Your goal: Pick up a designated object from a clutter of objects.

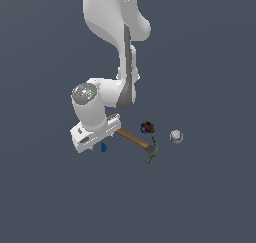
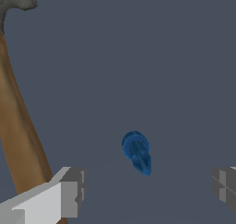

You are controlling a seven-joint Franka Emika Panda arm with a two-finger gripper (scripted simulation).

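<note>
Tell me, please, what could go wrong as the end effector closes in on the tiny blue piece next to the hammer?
1. The open end effector has one finger very near the hammer handle; descending further may nudge it.
2. The tiny blue piece sits off-centre between the fingers, so closing could push it aside rather than grip it.
3. Being small and tapered, it may well slip out on lifting.
</note>
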